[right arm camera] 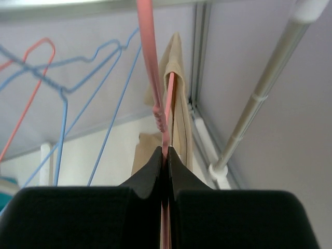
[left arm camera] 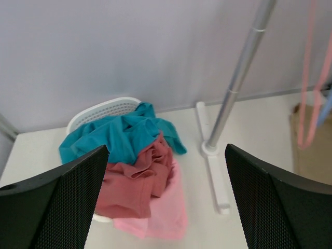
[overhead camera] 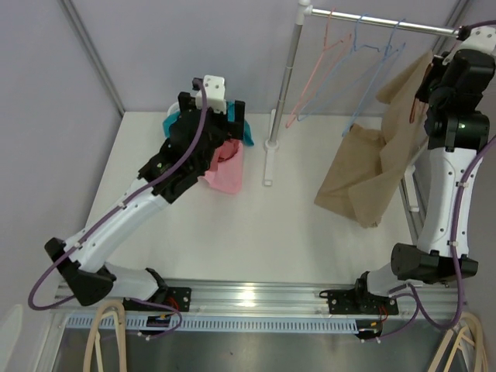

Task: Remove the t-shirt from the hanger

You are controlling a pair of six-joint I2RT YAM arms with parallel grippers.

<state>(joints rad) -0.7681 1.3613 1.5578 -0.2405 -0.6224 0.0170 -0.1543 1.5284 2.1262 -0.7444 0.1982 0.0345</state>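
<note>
While the right fingers (right arm camera: 151,174) pinch shut on the thin pink wire hanger (right arm camera: 149,62) inside the tan cotton t-shirt (overhead camera: 372,159) held off the metal rail (overhead camera: 387,25), a firm, steady hold seems best. The left fingers (left arm camera: 62,207) gape wide and empty near the white plastic basket (left arm camera: 111,104).

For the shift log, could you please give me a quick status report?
Right claw shut on pink wire hanger. Left claw open by white plastic laundry basket. Tan t-shirt not yet off hanger. Blue wire hangers alongside.
</note>
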